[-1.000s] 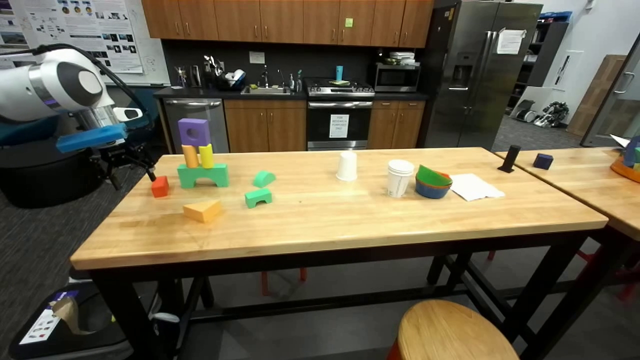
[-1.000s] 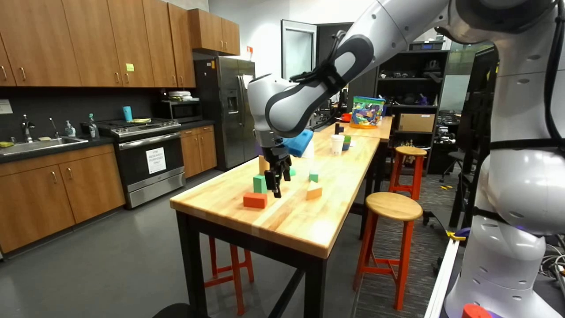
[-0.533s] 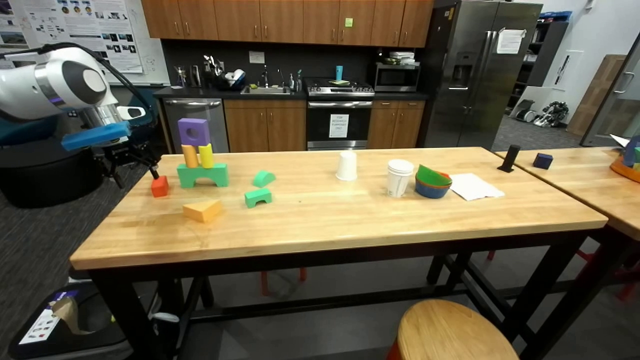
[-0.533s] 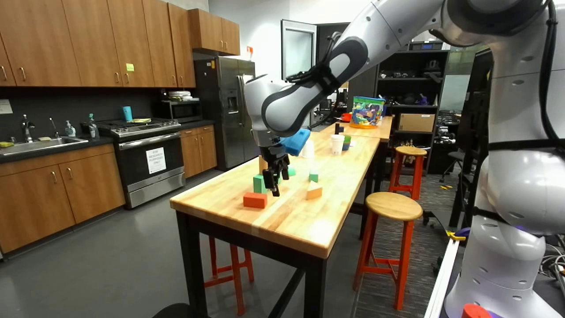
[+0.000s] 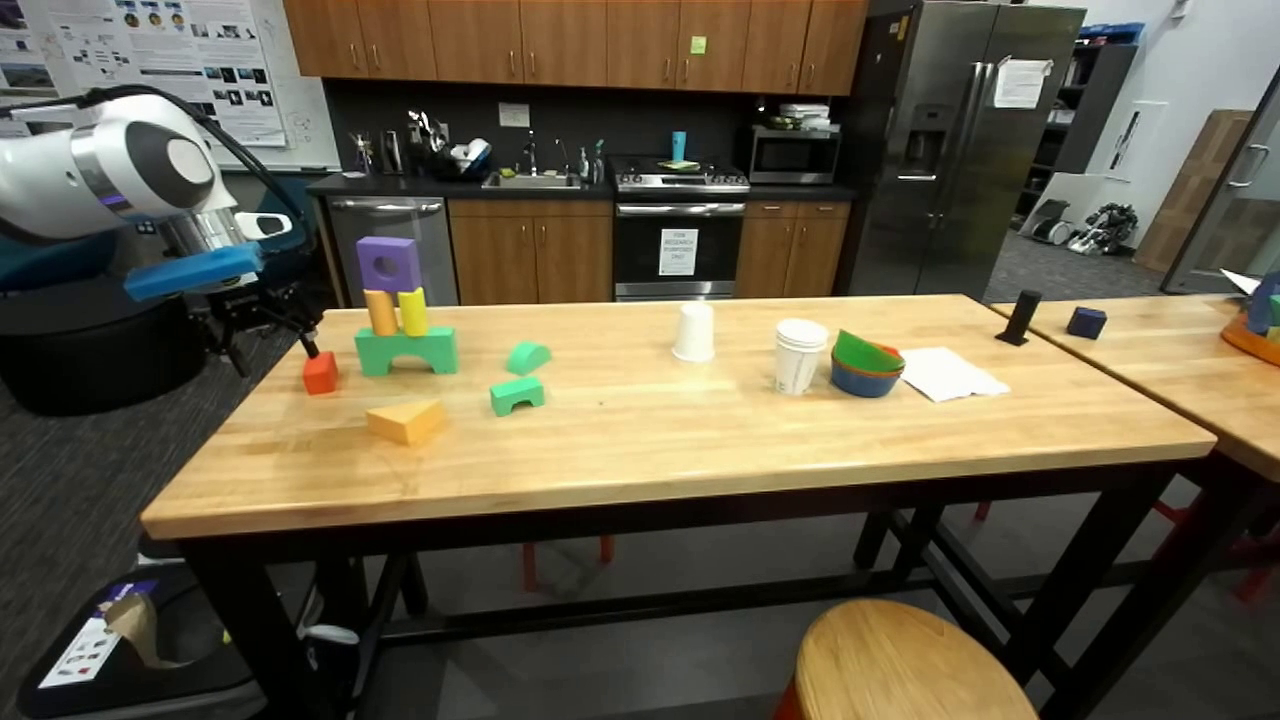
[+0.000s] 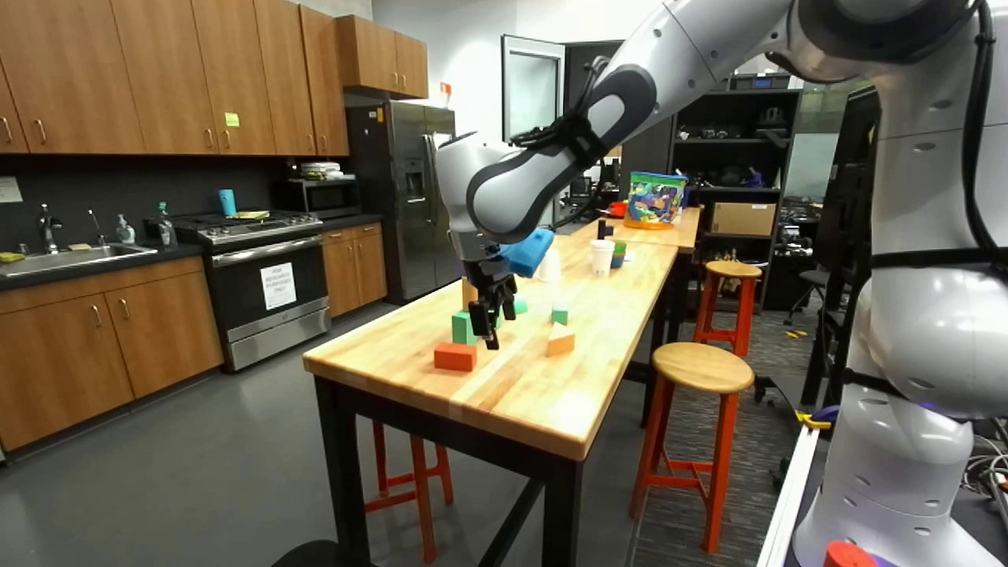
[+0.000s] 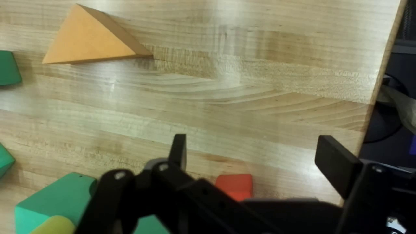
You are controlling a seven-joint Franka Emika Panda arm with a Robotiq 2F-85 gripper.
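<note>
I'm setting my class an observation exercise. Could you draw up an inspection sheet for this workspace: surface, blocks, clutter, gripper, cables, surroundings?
Surface: wooden table, light glinting on its top.
Blocks: red block nearest the gripper; orange wedge, small green arch and green half-round loose nearby; large green arch bearing an orange cylinder and a yellow cylinder, with a purple block on top.
Clutter: white cups, stacked bowls and a sheet of paper, farther along the table.
Gripper: open, holding nothing; whether it touches the red block cannot be told.
Cables: black cable strapped to the robot arm; loose wires by its base.
Surroundings: sink, stove, fridge, cabinets and stools.
</note>
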